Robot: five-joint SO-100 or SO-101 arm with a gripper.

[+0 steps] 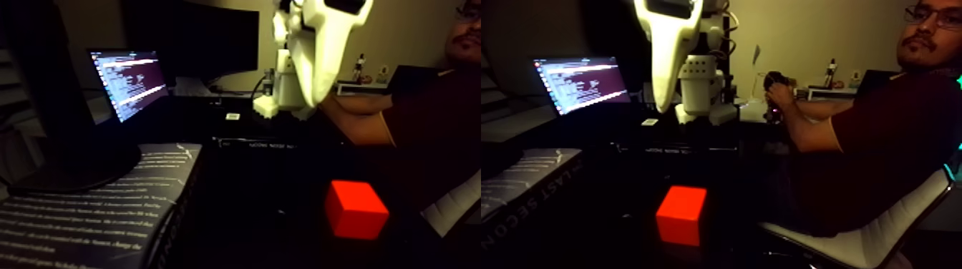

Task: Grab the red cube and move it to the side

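The fixed view holds two nearly equal pictures side by side. The red cube sits on the dark table near the front, and it appears again in the right half, red cube. My white gripper hangs high above and behind the cube, pointing down, well apart from it. Its fingers taper to one tip with no gap showing and nothing held. The right half gives the same pose, gripper.
A lit laptop stands at the back left. A book with white print lies left of the cube. A person sits at the right on a white chair, a hand on a device beside the arm's base.
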